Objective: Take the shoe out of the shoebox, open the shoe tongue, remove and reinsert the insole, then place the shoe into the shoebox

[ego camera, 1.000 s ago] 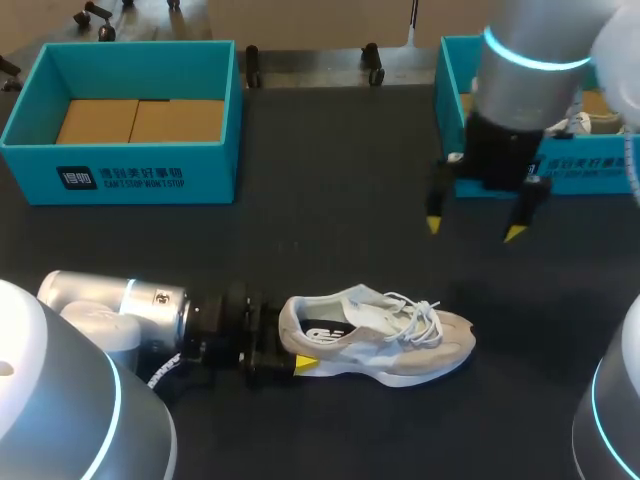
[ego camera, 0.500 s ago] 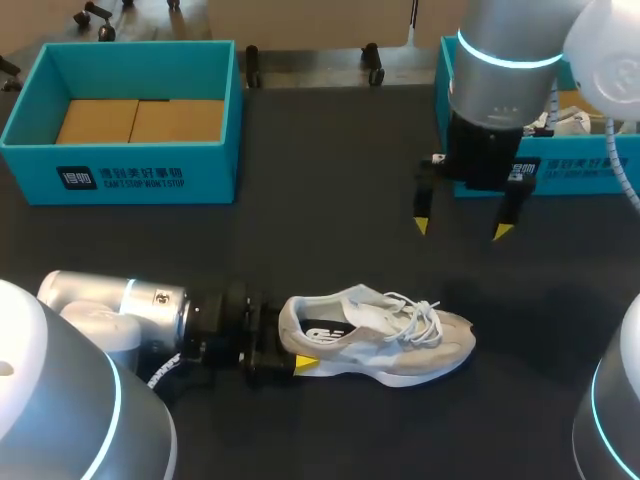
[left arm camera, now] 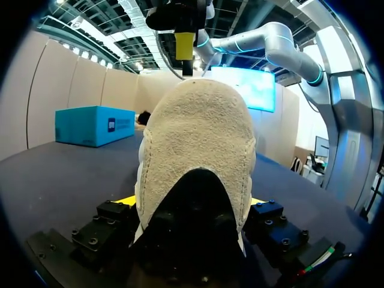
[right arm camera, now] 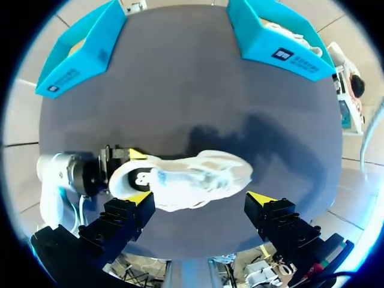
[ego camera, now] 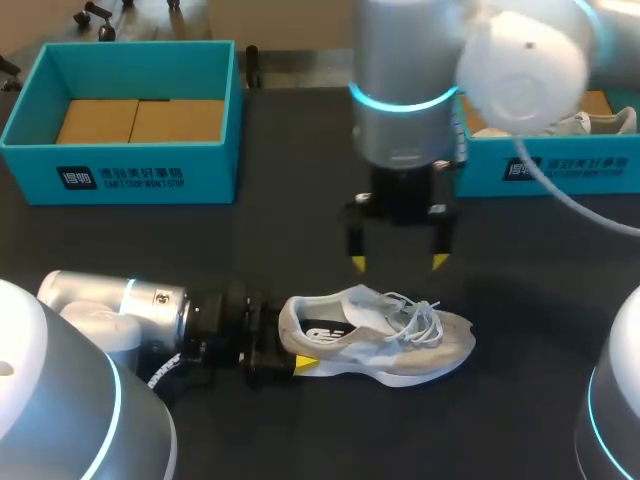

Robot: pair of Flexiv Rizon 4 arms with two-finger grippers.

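shoe (left arm camera: 195, 138) heel: rough beige suede, fuzzy nap. desk (ego camera: 300, 220): dark, matt, smooth. far-left shoebox (ego camera: 150, 175): matt teal card, brown cardboard inside. right arm (ego camera: 400, 80) shell: glossy silver. right fingers (right arm camera: 126, 216): matt black, yellow tips.

A dark grey table (ego camera: 290, 200) with a matte, unevenly lit top

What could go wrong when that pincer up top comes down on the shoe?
The right pincer hangs open over the laces, so it might snag them instead of the tongue. The left pincer grips only the heel of the shoe, so a hard push could twist it loose.
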